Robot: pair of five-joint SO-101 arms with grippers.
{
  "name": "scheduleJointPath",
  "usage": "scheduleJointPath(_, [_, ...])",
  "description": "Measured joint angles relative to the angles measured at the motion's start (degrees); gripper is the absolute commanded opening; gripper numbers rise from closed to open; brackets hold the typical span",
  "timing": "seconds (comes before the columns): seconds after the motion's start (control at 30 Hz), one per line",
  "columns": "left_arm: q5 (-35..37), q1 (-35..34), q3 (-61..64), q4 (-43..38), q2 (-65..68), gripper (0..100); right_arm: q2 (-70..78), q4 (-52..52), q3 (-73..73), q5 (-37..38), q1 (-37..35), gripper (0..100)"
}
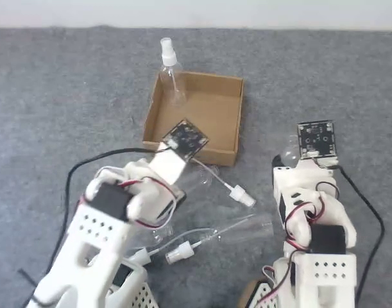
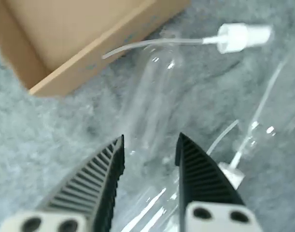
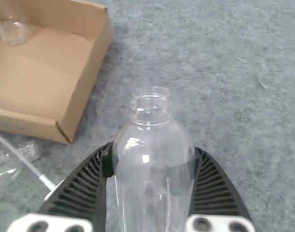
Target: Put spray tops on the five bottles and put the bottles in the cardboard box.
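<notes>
The ribbed fingers (image 3: pixel 82 191) of the right gripper (image 3: pixel 152 155) are closed against both sides of a clear open-necked bottle (image 3: pixel 152 166). They clamp its body just under the shoulder, and the bare neck points away from the wrist. The held bottle sits off the near corner of the cardboard box (image 3: pixel 84 96) on the right arm's side. It is apart from the box wall and over the grey carpet (image 3: pixel 234 72).

The fingers (image 2: pixel 106 169) of the left gripper (image 2: pixel 150 142) are parted, with a clear gap between the tips. The tips stand to either side of a lying bottle (image 2: pixel 154 92), a clear one stretched out on the carpet just outside the box's near wall. Whether the tips touch it cannot be told.

A loose spray top (image 2: pixel 241 36) lies at that bottle's end. Its white head is the part farther from the box, and its thin tube runs back toward the near wall.

Farther from the box, between the two arms, a third bottle (image 1: pixel 247 228) lies on the carpet. A second spray top (image 1: pixel 179 251) with a curved tube lies near it, farther still from the box.

Inside the box a capped bottle (image 1: pixel 172 80) sits in the far corner on the left arm's side, with its white sprayer rising past the rim.
</notes>
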Motion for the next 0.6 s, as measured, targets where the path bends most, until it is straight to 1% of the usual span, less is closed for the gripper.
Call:
scheduleJointPath(0.07, [-0.1, 2.0, 0.0, -1.8, 3.0, 16, 0.0, -0.4, 0.0, -0.1, 1.1, 9.0])
scheduleJointPath(0.17, [-2.1, 4.3, 0.0, -4.8, 7.1, 16, 0.0, -0.4, 0.0, -0.1, 3.2, 9.0])
scheduleJointPath(0.27, [-4.2, 5.2, -2.0, -7.1, 11.3, 16, 0.0, -1.8, 0.0, -0.1, 5.6, 9.0])
scheduleJointPath(0.5, [-9.6, 6.7, -10.1, -7.7, 21.5, 17, 0.0, -2.8, 0.0, -0.1, 9.3, 9.0])
scheduleJointPath(0.6, [-12.6, 8.3, -13.8, -7.7, 27.1, 17, 0.0, -2.8, 0.0, -1.5, 11.6, 9.0])
